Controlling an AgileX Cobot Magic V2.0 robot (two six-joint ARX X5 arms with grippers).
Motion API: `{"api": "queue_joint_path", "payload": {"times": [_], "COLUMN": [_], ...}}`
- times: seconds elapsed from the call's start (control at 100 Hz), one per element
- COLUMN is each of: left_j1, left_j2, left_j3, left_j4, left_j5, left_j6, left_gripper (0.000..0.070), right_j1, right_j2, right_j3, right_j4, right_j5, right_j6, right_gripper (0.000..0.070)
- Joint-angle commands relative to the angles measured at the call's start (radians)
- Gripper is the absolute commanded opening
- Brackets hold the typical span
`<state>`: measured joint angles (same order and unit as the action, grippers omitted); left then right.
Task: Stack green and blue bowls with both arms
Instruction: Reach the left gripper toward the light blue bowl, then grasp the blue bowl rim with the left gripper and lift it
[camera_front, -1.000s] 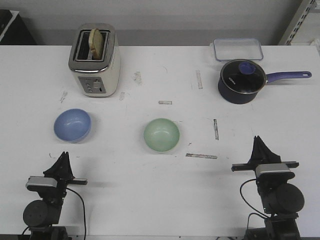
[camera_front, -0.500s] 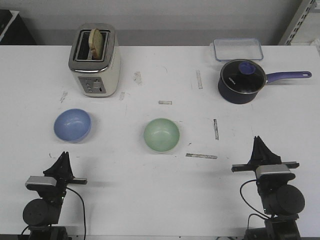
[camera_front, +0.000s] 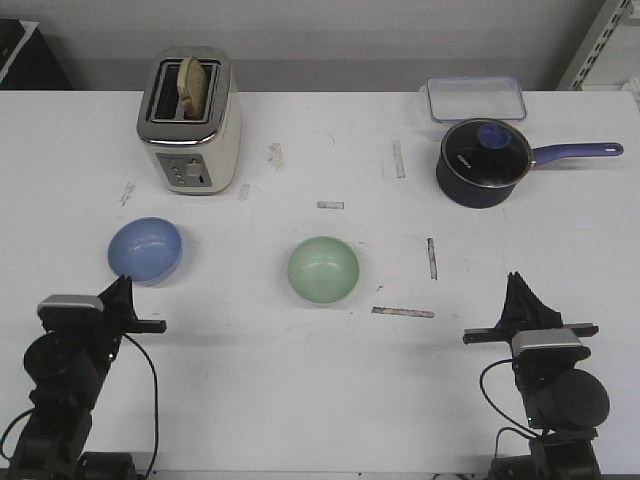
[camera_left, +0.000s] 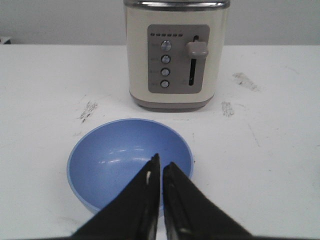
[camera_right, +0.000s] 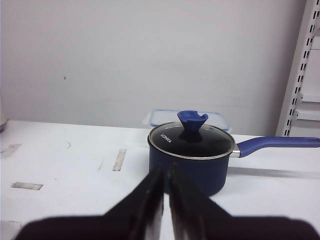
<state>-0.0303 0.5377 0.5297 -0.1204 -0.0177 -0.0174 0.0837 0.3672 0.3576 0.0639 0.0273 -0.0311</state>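
Note:
The light blue bowl (camera_front: 145, 250) sits empty on the white table at the left, in front of the toaster. It shows in the left wrist view (camera_left: 115, 165). The pale green bowl (camera_front: 323, 270) sits empty near the middle of the table. My left gripper (camera_front: 124, 288) is shut and empty, raised just behind the blue bowl's near rim; its tips (camera_left: 161, 162) hover over the bowl's near side. My right gripper (camera_front: 517, 285) is shut and empty, raised at the front right, far from both bowls; its tips (camera_right: 166, 170) point at the saucepan.
A cream toaster (camera_front: 190, 120) with toast stands at the back left. A dark navy saucepan (camera_front: 484, 162) with a glass lid and long handle stands at the back right, a clear lidded box (camera_front: 476, 98) behind it. Tape strips lie on the table.
My left arm has risen and moved forward and a little left, toward the blue bowl. The right arm and both bowls have not moved.

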Motion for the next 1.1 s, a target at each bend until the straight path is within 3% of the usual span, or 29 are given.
{"api": "queue_joint_path", "payload": {"times": [0.0, 0.18, 0.44, 0.51, 0.59, 0.64, 0.78, 0.97, 1.09], "left_j1": [0.002, 0.001, 0.003, 0.008, 0.021, 0.029, 0.067, 0.165, 0.236], "left_j2": [0.094, 0.307, 0.581, 0.643, 0.713, 0.746, 0.806, 0.817, 0.817], "left_j3": [0.082, 0.254, 0.526, 0.577, 0.627, 0.649, 0.680, 0.689, 0.689], "left_j4": [-0.034, -0.127, -0.425, -0.472, -0.508, -0.524, -0.535, -0.534, -0.537], "left_j5": [-0.013, -0.013, 0.017, 0.101, 0.276, 0.345, 0.378, 0.378, 0.378], "left_j6": [-0.006, -0.074, -0.265, -0.286, -0.291, -0.299, -0.316, -0.297, -0.233], "left_gripper": [0.0001, 0.0001, 0.0001, 0.0001, 0.0002, 0.0012, 0.0257, 0.0488, 0.0502], "right_j1": [0.001, 0.001, 0.001, 0.001, 0.001, 0.001, 0.001, 0.001, 0.001], "right_j2": [-0.001, -0.001, -0.001, -0.001, -0.001, -0.001, -0.001, -0.001, -0.001], "right_j3": [0.008, 0.008, 0.008, 0.008, 0.008, 0.008, 0.008, 0.008, 0.008], "right_j4": [0.010, 0.010, 0.010, 0.010, 0.010, 0.010, 0.010, 0.010, 0.010], "right_j5": [-0.001, -0.001, 0.000, -0.001, -0.001, 0.000, -0.001, 0.000, -0.001], "right_j6": [-0.011, -0.011, -0.011, -0.011, -0.011, -0.011, -0.011, -0.011, -0.011], "right_gripper": [0.0007, 0.0007, 0.0007, 0.0007, 0.0007, 0.0007, 0.0007, 0.0007, 0.0007]}}
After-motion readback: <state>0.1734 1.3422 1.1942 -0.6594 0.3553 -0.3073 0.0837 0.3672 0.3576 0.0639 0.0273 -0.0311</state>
